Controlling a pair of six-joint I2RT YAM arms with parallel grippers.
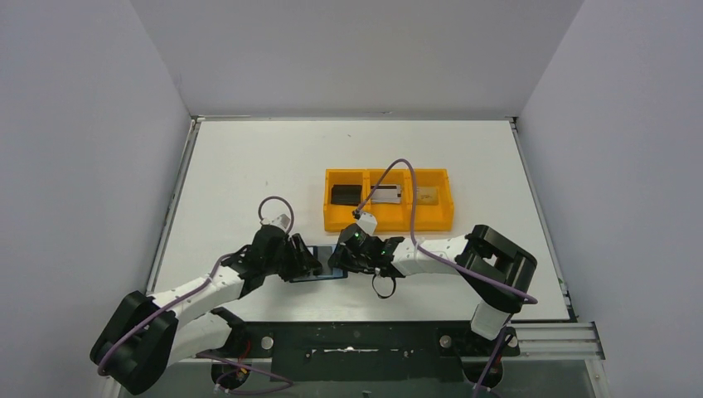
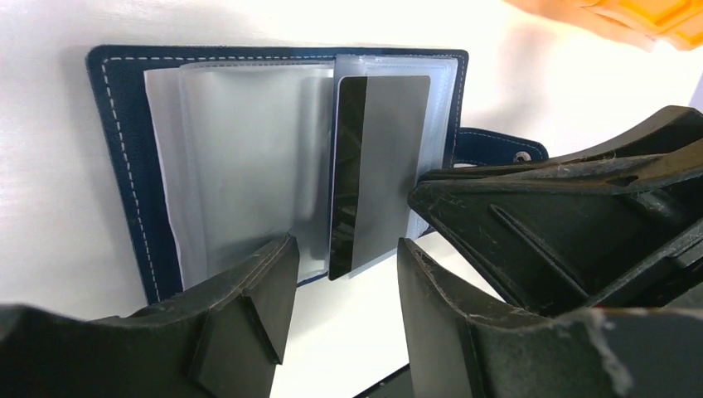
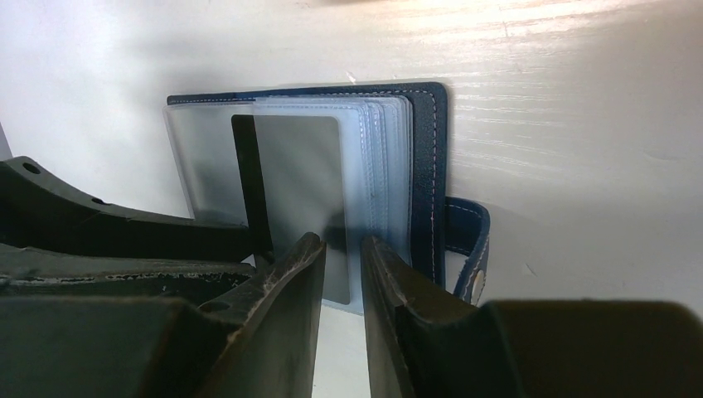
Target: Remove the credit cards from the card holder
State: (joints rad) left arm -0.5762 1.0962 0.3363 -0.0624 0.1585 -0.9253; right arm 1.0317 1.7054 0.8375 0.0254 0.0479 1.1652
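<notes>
The white worktop (image 1: 249,166) carries everything you see. At its centre sits the orange tray (image 1: 431,222), its long side parallel to the far edge.

Locate the left gripper (image 2: 346,249) and the right gripper (image 3: 341,242) close to the middle of the near edge, facing each other across the card holder (image 2: 124,166). The left gripper's fingers are spread apart and grasp nothing. One fingertip overlaps the card holder's near edge, and you cannot tell whether it touches.

The card holder lies flat and opened out between tray and near edge, clear sleeves upward, closing tab (image 2: 497,149) sticking out sideways.

A silver-grey card (image 2: 385,166) with a black stripe sits in one sleeve, its end still inside the clear plastic. The right gripper's fingers stand close together either side of that end. You cannot tell whether they pinch it.

In the tray, note one card per compartment: black card (image 1: 344,194) left, silver card (image 1: 386,195) middle, gold-tan card (image 1: 427,196) right.
</notes>
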